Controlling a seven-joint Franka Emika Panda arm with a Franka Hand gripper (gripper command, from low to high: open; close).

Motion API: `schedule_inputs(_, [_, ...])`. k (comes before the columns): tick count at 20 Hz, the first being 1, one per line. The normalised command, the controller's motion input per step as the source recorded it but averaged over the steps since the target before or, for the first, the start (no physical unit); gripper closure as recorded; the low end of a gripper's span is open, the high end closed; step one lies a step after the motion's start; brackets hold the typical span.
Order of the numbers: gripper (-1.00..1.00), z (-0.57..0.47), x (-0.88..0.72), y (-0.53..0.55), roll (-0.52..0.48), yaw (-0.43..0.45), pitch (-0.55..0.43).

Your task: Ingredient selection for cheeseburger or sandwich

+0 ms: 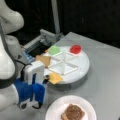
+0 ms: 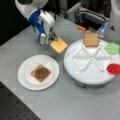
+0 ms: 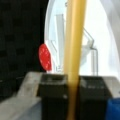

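**Yellow cheese in the fingers, stack half built**

Yellow and flat, the cheese square (image 2: 58, 45) is hanging clear of the tabletop (image 2: 75, 100), pinched by one edge in the gripper (image 2: 51, 37). In the wrist view the cheese is running edge-on as a yellow band straight up between the two dark fingers (image 3: 52, 95), which are clenching it from either side. In a front view the gripper (image 1: 46, 79) is holding the cheese (image 1: 55, 78) just off the rim of the round white tray (image 1: 83, 66), between that tray and the white paper plate (image 1: 56, 110).

On the plate (image 2: 25, 80) a tan-brown bread square (image 2: 33, 73) is lying flat with the dark brown patty (image 2: 41, 72) sitting on top of it; both show in both front views, the patty (image 1: 74, 111) covering most of the bread. So the base and the patty are looking done, and the cheese is on its way but not yet laid down.

On the divided tray (image 2: 72, 65) a second bread square (image 2: 91, 39) is resting in its own compartment, untouched. The green leaf-like piece (image 2: 112, 48) and the red round disc (image 2: 114, 68) are each sitting in separate compartments near a front view's right edge, and neither belongs to the stack. By my judgement the work is roughly midway: two pieces placed, one in hand, one bread square left on the tray.
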Motion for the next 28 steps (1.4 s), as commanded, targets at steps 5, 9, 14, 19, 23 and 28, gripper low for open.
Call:
schedule_inputs(5, [1.0, 0.07, 0.48, -0.31, -0.021, 0.28, 0.083])
schedule_inputs(9, [1.0, -0.03, 0.61, -0.35, -0.107, 0.348, 0.098])
schedule_inputs(14, [1.0, -0.12, 0.59, -0.25, -0.124, 0.341, 0.139])
schedule_inputs(19, [1.0, -0.07, 0.47, -0.13, -0.154, 0.273, 0.155])
schedule_inputs(23, [1.0, -0.06, 0.36, -0.09, -0.328, 0.22, 0.164])
schedule_inputs(28, [1.0, -0.03, 0.31, -0.08, -0.5, 0.187, 0.164])
